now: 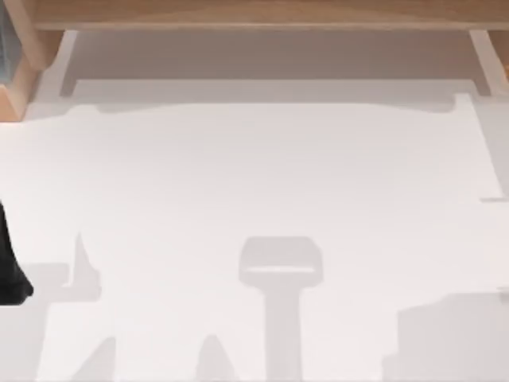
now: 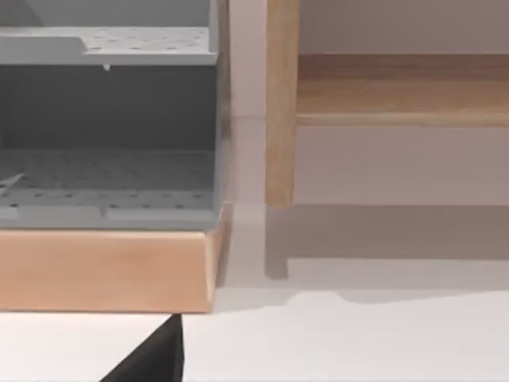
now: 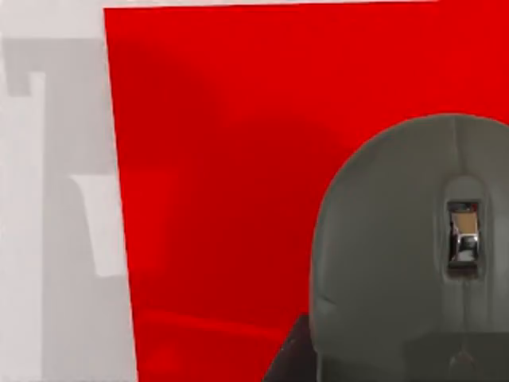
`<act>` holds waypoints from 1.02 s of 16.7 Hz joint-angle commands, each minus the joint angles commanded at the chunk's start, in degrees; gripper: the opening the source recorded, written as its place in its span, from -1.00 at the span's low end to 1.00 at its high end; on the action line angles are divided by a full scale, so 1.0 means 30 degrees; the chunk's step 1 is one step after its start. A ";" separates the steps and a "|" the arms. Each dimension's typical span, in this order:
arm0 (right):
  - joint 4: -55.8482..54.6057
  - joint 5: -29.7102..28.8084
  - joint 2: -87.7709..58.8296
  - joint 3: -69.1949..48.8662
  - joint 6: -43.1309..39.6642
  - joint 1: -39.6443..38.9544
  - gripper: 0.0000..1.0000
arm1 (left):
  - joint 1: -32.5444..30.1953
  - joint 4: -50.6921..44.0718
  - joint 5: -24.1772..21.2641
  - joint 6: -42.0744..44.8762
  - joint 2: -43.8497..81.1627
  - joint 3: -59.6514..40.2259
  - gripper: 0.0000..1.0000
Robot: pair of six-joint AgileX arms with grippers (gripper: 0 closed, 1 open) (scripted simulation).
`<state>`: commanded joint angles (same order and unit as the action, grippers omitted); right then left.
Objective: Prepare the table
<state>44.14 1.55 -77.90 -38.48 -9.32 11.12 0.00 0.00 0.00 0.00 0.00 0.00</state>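
The white table [image 1: 262,175] spreads across the top view, bare apart from soft grey shadows. My left arm [image 1: 11,270] shows as a dark shape at the table's left edge. A black part of my left gripper [image 2: 155,358] hangs over the white top in front of a shelf unit. In the right wrist view a grey computer mouse [image 3: 398,263] looms close over a red mat [image 3: 223,159] lying on the table. A dark part of my right gripper [image 3: 288,360] sits against the mouse's side.
A light-brown wooden frame [image 1: 254,14] runs along the table's far edge, with a post [image 2: 281,103]. At the far left, a grey perforated shelf unit [image 2: 107,119] stands on a wooden base [image 2: 103,270].
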 joint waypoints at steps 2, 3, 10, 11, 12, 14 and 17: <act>-0.0054 -0.0009 0.0105 -0.0161 0.0003 0.0013 -1.00 | 0.0000 0.0000 0.0000 0.0000 0.0000 0.0000 1.00; -0.0089 -0.0013 0.0161 -0.0249 0.0005 0.0018 -1.00 | 0.0000 0.0000 0.0000 0.0000 0.0000 0.0000 1.00; -0.0453 0.0014 0.0561 -0.0832 -0.0010 0.0011 -1.00 | 0.0000 0.0000 0.0000 0.0000 0.0000 0.0000 1.00; -0.0515 0.0024 0.0611 -0.0892 -0.0014 0.0003 -1.00 | 0.0000 0.0000 0.0000 0.0000 0.0000 0.0000 1.00; -0.0577 0.0035 0.0656 -0.0943 -0.0018 -0.0006 -1.00 | 0.0000 0.0000 0.0000 0.0000 0.0000 0.0000 1.00; -0.0703 0.0056 0.0731 -0.1013 -0.0026 -0.0027 -1.00 | 0.0000 0.0000 0.0000 0.0000 0.0000 0.0000 1.00; -0.0881 0.0080 0.0790 -0.1031 -0.0033 -0.0064 -1.00 | 0.0000 0.0000 0.0000 0.0000 0.0000 0.0000 1.00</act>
<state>41.49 1.79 -75.52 -41.58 -9.42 10.92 0.00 0.00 0.00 0.00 0.00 0.00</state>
